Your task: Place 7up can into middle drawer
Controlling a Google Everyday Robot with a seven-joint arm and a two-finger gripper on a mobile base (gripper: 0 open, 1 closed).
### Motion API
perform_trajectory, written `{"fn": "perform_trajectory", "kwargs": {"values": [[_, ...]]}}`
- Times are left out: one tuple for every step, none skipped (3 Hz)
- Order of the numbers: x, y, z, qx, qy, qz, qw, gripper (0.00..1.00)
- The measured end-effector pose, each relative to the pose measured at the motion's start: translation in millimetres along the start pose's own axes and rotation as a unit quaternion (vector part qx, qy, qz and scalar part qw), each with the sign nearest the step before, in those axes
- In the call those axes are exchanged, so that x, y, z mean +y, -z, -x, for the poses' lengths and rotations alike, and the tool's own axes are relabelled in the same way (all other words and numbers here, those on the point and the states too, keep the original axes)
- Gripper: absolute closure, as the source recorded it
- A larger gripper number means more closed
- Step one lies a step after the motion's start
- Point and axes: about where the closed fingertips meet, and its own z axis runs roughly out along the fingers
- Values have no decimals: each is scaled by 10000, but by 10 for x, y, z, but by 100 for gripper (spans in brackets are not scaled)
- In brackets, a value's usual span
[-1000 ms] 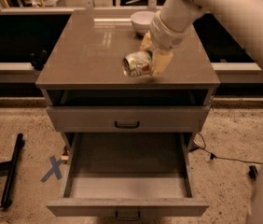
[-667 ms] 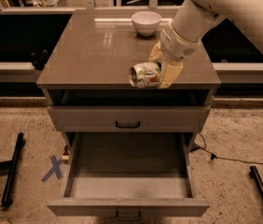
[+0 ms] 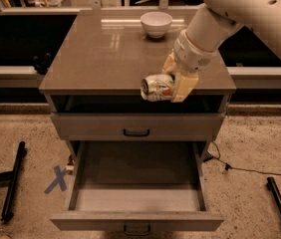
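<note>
Gripper grips 7up can over cabinet's front edge.

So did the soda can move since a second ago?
Yes. The can, held sideways in the gripper, has moved away from the white bowl to the front edge of the cabinet top, nearer the open drawer.

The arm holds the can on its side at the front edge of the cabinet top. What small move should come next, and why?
Probably lower the tool a little, toward the camera. It grips the can at the front edge of the cabinet, and the open drawer waits below and nearer, its floor bare.
</note>
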Motion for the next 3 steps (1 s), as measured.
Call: {"fn": "perform_trajectory", "kwargs": {"values": [[376,-132,109,-208,-453,254,9984,100],[903,-670,82,-346,-811,715,9935,100],[906,-698,76,-340,-823,720,9934,100]]}}
